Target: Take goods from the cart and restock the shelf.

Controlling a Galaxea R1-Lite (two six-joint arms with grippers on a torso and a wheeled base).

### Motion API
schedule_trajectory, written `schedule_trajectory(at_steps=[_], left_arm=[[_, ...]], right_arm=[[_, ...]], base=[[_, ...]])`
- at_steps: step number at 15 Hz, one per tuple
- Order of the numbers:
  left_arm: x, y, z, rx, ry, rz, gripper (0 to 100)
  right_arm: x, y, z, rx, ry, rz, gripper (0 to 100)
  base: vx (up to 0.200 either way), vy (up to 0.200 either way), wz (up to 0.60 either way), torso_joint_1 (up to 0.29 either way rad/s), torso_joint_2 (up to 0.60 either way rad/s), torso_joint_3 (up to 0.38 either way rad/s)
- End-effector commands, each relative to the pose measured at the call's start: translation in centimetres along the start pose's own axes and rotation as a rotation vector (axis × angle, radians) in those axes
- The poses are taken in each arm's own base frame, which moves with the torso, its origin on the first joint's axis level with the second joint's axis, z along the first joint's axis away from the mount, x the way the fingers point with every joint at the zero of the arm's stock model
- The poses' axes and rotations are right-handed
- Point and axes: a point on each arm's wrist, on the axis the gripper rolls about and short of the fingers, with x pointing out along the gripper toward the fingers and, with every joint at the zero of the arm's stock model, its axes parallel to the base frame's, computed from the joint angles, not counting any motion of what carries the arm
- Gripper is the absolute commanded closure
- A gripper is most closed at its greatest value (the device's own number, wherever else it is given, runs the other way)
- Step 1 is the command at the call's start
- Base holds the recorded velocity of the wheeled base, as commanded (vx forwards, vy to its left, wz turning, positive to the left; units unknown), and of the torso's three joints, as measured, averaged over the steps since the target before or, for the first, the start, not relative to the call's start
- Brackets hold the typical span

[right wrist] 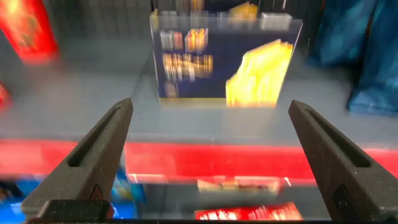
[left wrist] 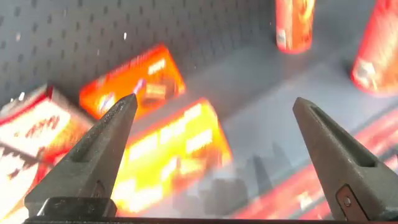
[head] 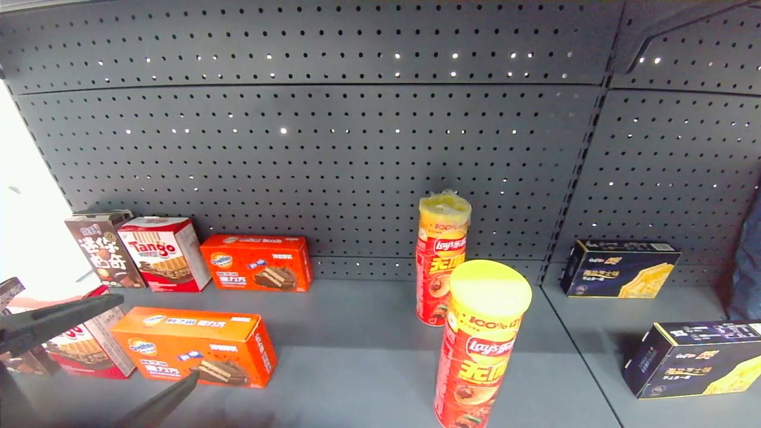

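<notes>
My left gripper is open at the shelf's front left, its fingers in front of the front orange biscuit box, not touching it. In the left wrist view that gripper stands open and empty in front of the same orange box, with a second orange box farther back. My right gripper is open and empty just in front of the shelf's red edge strip, facing a dark blue box with a yellow picture.
On the grey shelf two tall red chip cans stand upright in the middle. Brown and red-white boxes line the back left. Two dark blue boxes lie right of the divider. Blue fabric hangs at the far right.
</notes>
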Motion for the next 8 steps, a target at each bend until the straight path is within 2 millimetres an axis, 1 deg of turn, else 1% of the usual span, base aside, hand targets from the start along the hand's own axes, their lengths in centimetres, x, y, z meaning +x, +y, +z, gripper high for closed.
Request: schedule_trajectory(at_steps=[1,2,3,5,6,7,8], left_arm=[[-2.7,0.4,0.6,-0.008,-0.1,0.024,0],[-3.0,0.4,0.6,-0.006,-0.109,0.025,0],[-3.4,0.4,0.4,-0.008,-0.119,0.029,0],[-3.5,0.4,0.0,-0.01,-0.116,0.028,0],[-3.6,0.3,-0.2,-0.009,-0.112,0.027,0],[-3.6,0.3,-0.2,-0.009,-0.113,0.027,0],[-3.6,0.3,-0.3,-0.009,-0.108,0.028,0]], right_arm=[[-0.3,-0.1,12.5,0.102,-0.066,0.005,0],[-0.3,0.1,12.3,0.001,-0.001,0.083,0],[0.1,0.3,11.7,-0.094,0.029,0.197,0],[0.5,0.7,10.9,-0.15,0.053,0.345,0],[1.2,0.9,10.3,-0.192,0.085,0.403,0],[1.5,0.9,10.4,-0.197,0.097,0.413,0],[2.6,0.9,10.4,-0.194,0.147,0.423,0]], base=[[0.0,0.0,0.0,0.0,0.0,0.0],[0.0,0.0,0.0,0.0,0.0,0.0],[0.0,0.0,0.0,0.0,0.0,0.0],[0.0,0.0,0.0,0.0,0.0,0.0],[0.0,0.0,0.0,0.0,0.0,0.0],[0.0,0.0,0.0,0.0,0.0,0.0],[0.0,0.0,0.0,0.0,0.0,0.0]])
